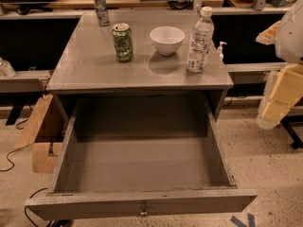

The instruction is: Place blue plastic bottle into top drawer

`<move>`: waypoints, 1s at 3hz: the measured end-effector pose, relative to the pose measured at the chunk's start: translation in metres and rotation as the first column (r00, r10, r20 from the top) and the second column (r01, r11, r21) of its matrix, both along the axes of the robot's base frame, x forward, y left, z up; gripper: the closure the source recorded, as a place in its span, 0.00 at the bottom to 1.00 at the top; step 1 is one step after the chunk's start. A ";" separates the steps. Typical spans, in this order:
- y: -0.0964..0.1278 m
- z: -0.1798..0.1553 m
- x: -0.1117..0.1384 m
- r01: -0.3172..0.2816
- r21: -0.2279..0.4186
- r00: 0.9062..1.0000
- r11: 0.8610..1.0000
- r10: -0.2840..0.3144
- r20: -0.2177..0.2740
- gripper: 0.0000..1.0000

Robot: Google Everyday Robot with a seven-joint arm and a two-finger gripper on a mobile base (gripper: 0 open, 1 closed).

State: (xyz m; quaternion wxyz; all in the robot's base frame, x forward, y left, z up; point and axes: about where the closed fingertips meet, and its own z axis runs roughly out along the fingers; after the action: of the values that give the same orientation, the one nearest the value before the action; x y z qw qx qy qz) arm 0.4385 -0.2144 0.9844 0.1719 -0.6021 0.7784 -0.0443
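Gripper [271, 109]: off the right side of the grey cabinet [90, 70], level with its top edge and apart from it. It hangs at the low end of the white-and-yellow arm [289, 60]. It is released. Nothing seen held in it.

Blue plastic bottle [200, 40]: upright on the cabinet top, right side, near the right edge. White cap on, pale label facing the camera. Not touched by the gripper.

Top drawer [142, 201]: pulled fully out from the cabinet front, interior open to view. Small metal knob [143, 213] at the centre of the front panel.

Also on the cabinet top:
- white bowl [167, 39], middle, just left of the bottle, apart from it;
- green can [122, 42], upright, left of centre;
- slim silver can [100, 8], upright, at the far edge, left side.

Small white pump bottle [220, 50]: just past the cabinet's right edge, behind the bottle.

Cardboard pieces [40, 126]: on the floor against the cabinet's left side. Blue tape mark [244, 220]: on the floor below the cabinet's drawer front, right side.
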 end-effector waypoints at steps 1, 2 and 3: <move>-0.001 0.000 0.001 0.004 0.006 1.000 1.000 -0.004 0.004 0.00; -0.015 0.001 0.021 0.057 0.101 0.997 0.993 -0.063 0.051 0.00; -0.033 0.003 0.058 0.096 0.265 0.980 0.960 -0.137 0.143 0.00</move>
State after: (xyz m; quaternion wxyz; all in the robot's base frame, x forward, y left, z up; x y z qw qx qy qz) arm 0.4962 -0.2478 0.9871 0.3072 -0.5224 0.7954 -0.0012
